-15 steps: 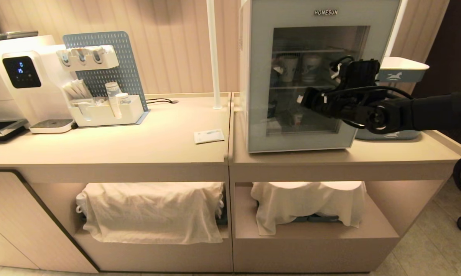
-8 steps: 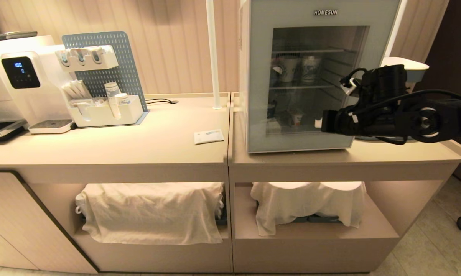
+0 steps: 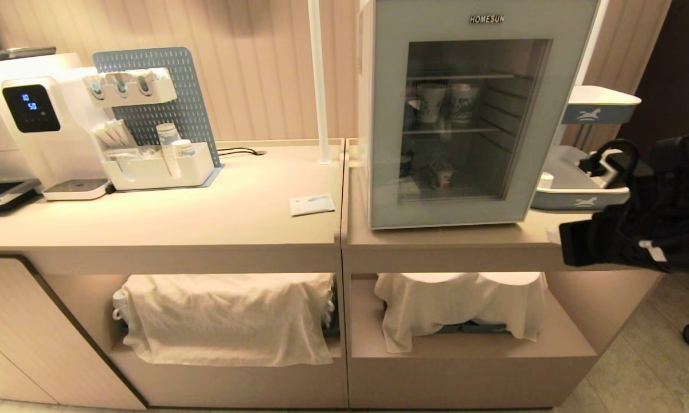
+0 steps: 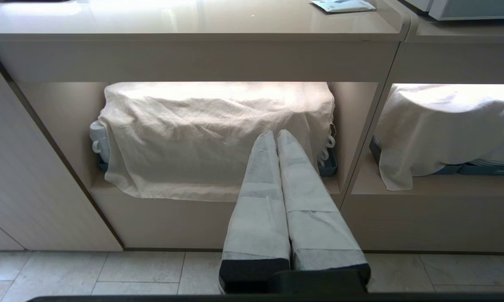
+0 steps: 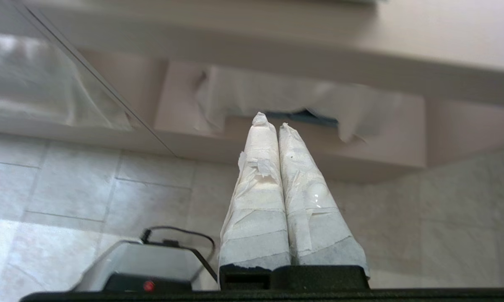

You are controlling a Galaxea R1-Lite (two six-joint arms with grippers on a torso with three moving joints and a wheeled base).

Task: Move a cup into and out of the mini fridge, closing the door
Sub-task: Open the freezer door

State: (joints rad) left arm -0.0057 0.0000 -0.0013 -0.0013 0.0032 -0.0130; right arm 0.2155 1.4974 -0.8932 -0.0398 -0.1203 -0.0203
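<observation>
We see our right gripper (image 5: 277, 126) low at counter's right end, taped white fingers pressed together, holding nothing. Up and to its left: boxy white mini fridge (image 3: 465, 115), pale grey-blue glass door (image 3: 387, 143) closed. Tiny white cup with orange label (image 3: 443, 175) stands inside, low shelf. Left gripper (image 4: 276, 138) parked, fingers together, facing cloth-covered lower shelf (image 4: 214, 134).

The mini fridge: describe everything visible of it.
The mini fridge is a boxy white cabinet standing upright on the beige counter. Its door, pale grey-blue with a large glass window and HOMESUN lettering on top, is shut. Behind the glass, wire shelves carry two blue-printed paper cups above and the small orange-labelled cup below. Nothing touches the fridge's front.
</observation>
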